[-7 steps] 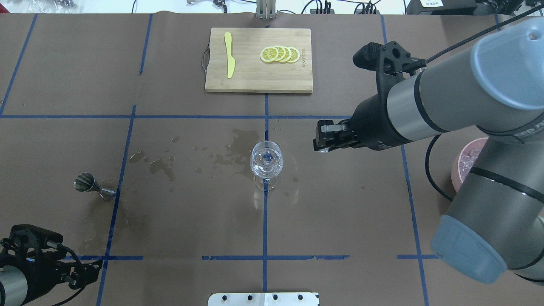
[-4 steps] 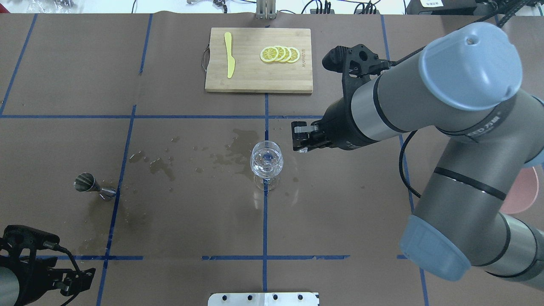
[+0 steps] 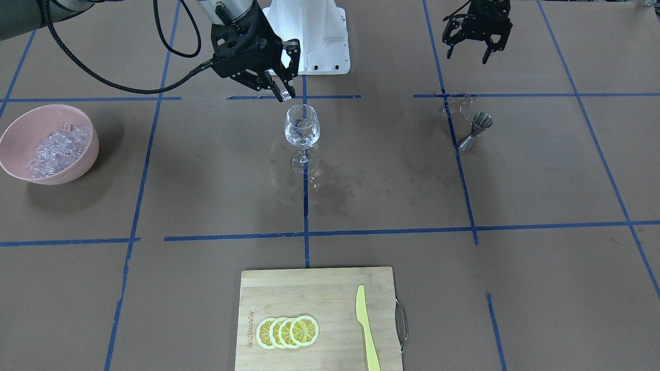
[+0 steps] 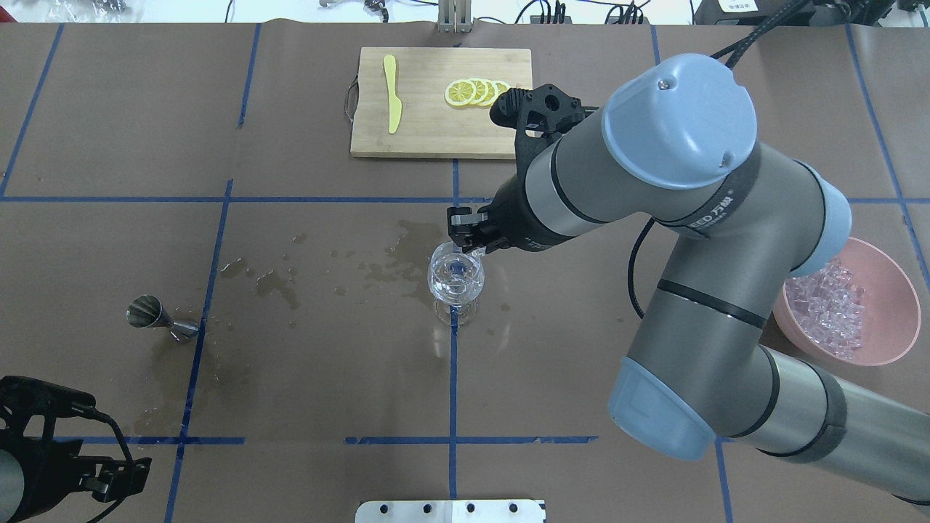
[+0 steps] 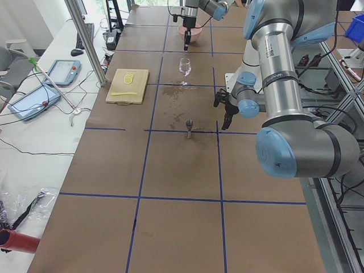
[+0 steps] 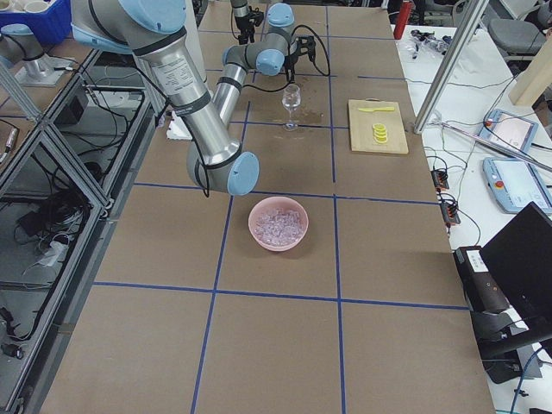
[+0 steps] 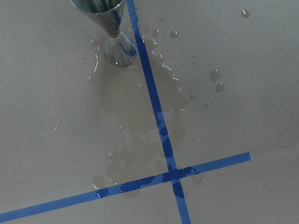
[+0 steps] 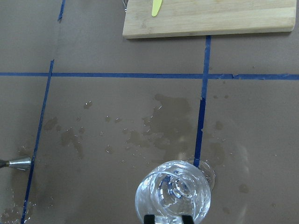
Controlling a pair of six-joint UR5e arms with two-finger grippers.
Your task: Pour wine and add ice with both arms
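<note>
A clear stemmed glass (image 4: 456,280) stands at the table's centre; it also shows in the front view (image 3: 302,131) and close below the right wrist camera (image 8: 173,193). A little clear wine is hard to make out in it. My right gripper (image 4: 471,247) hovers just over the glass's far rim, shut on a small clear ice cube (image 3: 285,96). A pink bowl (image 4: 890,276) of ice (image 4: 828,309) sits at the right. My left gripper (image 3: 466,54) is open and empty at the near left corner, apart from the steel jigger (image 4: 156,316).
A bamboo cutting board (image 4: 443,138) with a yellow knife (image 4: 393,94) and lemon slices (image 4: 476,93) lies at the far centre. Wet stains (image 4: 407,254) darken the paper left of the glass and around the jigger (image 7: 110,28).
My right arm has moved a little left and carried the ice cube to just over the glass. My left gripper has drawn back a little toward the near left corner.
</note>
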